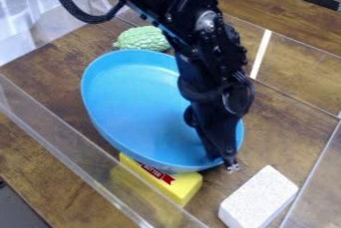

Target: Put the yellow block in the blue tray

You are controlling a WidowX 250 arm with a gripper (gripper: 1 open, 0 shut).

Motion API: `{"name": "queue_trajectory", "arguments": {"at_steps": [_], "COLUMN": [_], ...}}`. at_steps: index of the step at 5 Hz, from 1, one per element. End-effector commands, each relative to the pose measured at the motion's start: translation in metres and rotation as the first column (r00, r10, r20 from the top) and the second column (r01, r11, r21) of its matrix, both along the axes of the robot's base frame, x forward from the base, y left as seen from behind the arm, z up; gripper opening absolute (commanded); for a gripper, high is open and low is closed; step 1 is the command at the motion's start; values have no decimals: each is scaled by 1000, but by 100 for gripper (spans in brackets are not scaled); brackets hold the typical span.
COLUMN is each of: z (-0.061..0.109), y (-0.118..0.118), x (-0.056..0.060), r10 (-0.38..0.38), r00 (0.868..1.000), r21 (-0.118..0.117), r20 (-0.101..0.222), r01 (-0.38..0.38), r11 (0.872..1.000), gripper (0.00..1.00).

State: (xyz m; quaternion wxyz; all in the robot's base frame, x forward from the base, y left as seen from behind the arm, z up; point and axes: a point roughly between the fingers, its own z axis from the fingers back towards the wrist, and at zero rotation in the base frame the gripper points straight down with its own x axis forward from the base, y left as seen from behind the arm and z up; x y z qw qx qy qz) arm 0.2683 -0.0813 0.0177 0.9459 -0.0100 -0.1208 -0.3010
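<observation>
— What's it all on?
— A wood table [300,88], clear panel in front. The blue tray [127,98] is tilted, near edge on the yellow block [158,180].
— And the gripper [226,158]?
— At the tray's near-right rim, seemingly pinching it; I can't tell for sure. A white sponge [260,198] sits right of the block.

Yellow block [163,182]: partly under the tilted blue tray [127,98]; only its near end is exposed from above.
Gripper [229,159]: at the tray's near-right rim, blocking that side.
White sponge block [258,198]: near the yellow block's right.
Green lump [139,40]: behind tray.
Clear wall [54,162]: bounds front-left.
</observation>
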Motion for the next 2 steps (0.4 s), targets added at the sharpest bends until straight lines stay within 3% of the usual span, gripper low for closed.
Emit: {"name": "queue_trajectory", "arguments": {"at_steps": [1, 2], "z": [-33, -29], "y": [3, 2], "x": [-65, -73], "r10": [4, 40], "r00": [976, 973], "r21": [44, 37], "r20": [-216, -226], "r01": [6, -32], "r11": [999, 999], "gripper": [0, 0]}}
